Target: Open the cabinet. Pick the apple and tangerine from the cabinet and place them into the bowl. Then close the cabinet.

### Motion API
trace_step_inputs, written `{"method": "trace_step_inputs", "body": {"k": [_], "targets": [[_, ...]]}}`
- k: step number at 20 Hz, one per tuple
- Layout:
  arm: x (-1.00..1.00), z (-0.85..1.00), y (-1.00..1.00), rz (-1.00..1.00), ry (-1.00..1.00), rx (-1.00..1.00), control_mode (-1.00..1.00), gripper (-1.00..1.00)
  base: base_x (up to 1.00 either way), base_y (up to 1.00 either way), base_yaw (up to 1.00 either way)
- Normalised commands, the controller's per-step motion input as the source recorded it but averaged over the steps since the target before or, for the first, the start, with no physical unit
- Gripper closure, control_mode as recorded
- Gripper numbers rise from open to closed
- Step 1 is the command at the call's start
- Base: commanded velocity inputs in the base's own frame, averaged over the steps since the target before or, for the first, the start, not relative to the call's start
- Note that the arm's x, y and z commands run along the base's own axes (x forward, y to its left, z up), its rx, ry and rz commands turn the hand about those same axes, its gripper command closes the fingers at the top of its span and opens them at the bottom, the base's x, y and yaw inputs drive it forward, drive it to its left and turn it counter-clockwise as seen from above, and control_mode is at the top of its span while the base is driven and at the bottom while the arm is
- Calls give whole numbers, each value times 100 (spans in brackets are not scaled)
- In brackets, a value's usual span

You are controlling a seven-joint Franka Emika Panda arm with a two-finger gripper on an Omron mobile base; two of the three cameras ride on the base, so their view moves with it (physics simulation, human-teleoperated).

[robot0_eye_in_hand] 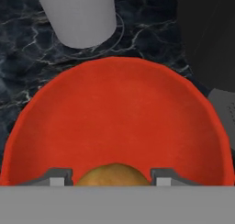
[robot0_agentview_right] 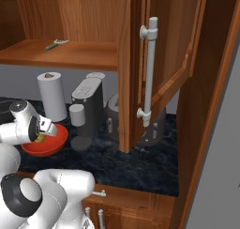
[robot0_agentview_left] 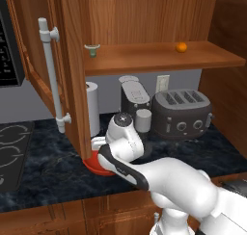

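My gripper (robot0_eye_in_hand: 112,176), half-open, clasps the apple (robot0_eye_in_hand: 113,174) above the bowl (robot0_eye_in_hand: 114,117); released high, it could bounce out.

Arm: white Franka Panda, dark joints; rises from the base, bulky elbow low in the foreground, forearm reaching forward and down toward the counter. Wrist: bent over, hand pointed steeply downward, round dark-capped joint uppermost in the left base view. Gripper (robot0_eye_in_hand: 112,176): two small dark finger tips set partly apart, one on each side of the apple (robot0_eye_in_hand: 113,173), which sits between them; jaws held at about the fruit's width, closed on it. Hand hangs low over the bowl (robot0_eye_in_hand: 114,117), inside its rim. In the right base view the gripper (robot0_agentview_right: 43,135) shows beside the wrist, the yellow-green fruit at its tip
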Motion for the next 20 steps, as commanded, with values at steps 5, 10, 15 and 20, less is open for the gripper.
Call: {"method": "trace_step_inputs", "body": {"k": [5,10,15,20], "targets": [[0,0,0,0,0,0,-100,-100,0,0,0],[0,23,0,-1,-2,0,-100,-100,0,0,0],[-1,57,0,-3,-3,0,-100,-100,0,0,0],[-44,72,-1,0,-9,-2,-100,-100,0,0,0]]}}
